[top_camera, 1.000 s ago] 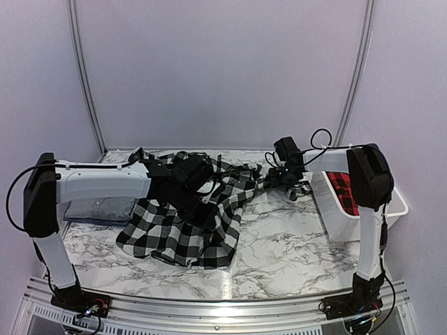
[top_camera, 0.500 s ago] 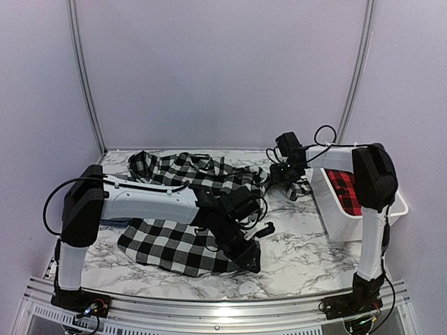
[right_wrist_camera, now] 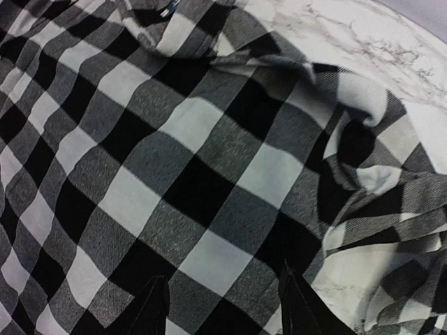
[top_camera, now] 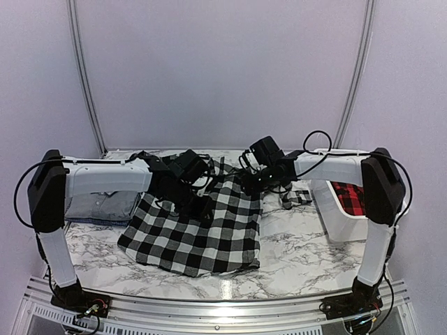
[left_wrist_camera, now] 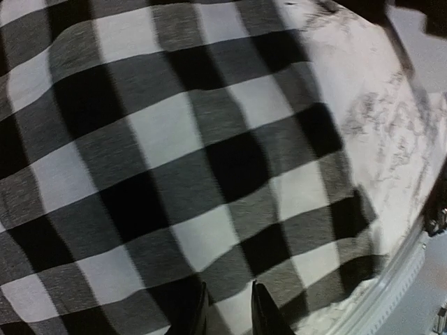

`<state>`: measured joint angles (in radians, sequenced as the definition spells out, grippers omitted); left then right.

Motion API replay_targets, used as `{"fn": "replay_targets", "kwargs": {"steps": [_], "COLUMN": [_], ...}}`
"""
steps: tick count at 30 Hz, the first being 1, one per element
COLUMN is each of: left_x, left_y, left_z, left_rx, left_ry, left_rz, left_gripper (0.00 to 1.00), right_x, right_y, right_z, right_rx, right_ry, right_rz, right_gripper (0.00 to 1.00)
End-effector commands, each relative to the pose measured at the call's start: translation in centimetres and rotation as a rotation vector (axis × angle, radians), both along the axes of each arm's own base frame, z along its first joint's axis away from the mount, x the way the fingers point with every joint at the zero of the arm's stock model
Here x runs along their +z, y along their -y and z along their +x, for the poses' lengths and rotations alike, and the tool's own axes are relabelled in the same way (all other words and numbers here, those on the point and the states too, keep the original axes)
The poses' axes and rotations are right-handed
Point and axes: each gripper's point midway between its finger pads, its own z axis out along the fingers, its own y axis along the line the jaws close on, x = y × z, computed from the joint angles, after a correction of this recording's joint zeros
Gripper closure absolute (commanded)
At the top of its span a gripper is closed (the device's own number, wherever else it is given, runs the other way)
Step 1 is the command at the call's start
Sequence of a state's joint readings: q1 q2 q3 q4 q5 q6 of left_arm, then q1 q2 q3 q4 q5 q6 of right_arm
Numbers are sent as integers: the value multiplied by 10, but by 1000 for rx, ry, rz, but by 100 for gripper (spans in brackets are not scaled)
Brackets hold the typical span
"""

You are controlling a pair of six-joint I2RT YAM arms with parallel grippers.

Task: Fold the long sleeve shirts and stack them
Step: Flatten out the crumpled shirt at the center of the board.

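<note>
The black-and-white checked shirt (top_camera: 199, 241) lies spread out flat on the middle of the marble table, and it fills the left wrist view (left_wrist_camera: 174, 153) and the right wrist view (right_wrist_camera: 174, 160). One sleeve (top_camera: 297, 197) trails off to the right. My left gripper (top_camera: 204, 209) hovers over the shirt's upper middle, its fingers (left_wrist_camera: 262, 314) a little apart with nothing between them. My right gripper (top_camera: 250, 185) is over the shirt's upper right corner, half open (right_wrist_camera: 223, 307) and empty. The grey shirt (top_camera: 105, 206) lies folded at the left. The red-and-black shirt (top_camera: 349, 197) sits in the bin.
A white bin (top_camera: 328, 213) stands at the right edge of the table. Bare marble (top_camera: 300, 244) shows in front of it, and the table's metal front rail (top_camera: 223, 307) runs along the near edge.
The left arm swung out to the front right with the shirt and came back. The shirt now lies flatter and wider. The right gripper has moved left, over the shirt's upper right.
</note>
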<state>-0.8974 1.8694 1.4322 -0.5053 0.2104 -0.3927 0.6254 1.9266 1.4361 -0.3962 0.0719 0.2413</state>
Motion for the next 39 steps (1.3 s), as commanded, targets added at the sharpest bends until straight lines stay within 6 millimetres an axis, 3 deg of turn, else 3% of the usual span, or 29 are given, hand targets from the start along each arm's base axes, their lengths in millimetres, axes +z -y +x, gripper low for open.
{"fn": "replay_targets", "kwargs": {"steps": [1,4,7,10,13,18,23,28,34,39], "left_x": [-34,-53,-65,-73,-80,-79,-84,-89,-88,-93], "left_y": [-56,-83,-97,-100,-102,-103,-103,-103,-101,-103], "left_z": [16,25,27,26,24,23,19,17,15,10], "left_rx": [123,168,180,185,194,212,209,209,204,197], "left_ry": [3,-18,-15,-21,-34,-38,-56,-66,-73,-92], "left_rz": [142,186,229,242,246,231,232,231,221,224], "left_gripper": [76,77,77,77,77,77,76,76,76,76], "right_x": [-11,-29,-36,-23,-13,-20,-15,-30,-57,-58], "right_y": [14,44,56,46,25,-7,-24,-38,-33,0], "right_z": [3,28,54,73,80,71,65,83,124,171], "right_rx": [-67,-132,-152,-134,-92,-24,-13,15,-1,-84], "right_ry": [-5,-19,-39,-13,22,-3,23,16,-13,26], "right_rz": [-13,4,14,15,63,85,100,106,134,179], "right_gripper": [49,50,53,55,59,75,74,72,74,69]}}
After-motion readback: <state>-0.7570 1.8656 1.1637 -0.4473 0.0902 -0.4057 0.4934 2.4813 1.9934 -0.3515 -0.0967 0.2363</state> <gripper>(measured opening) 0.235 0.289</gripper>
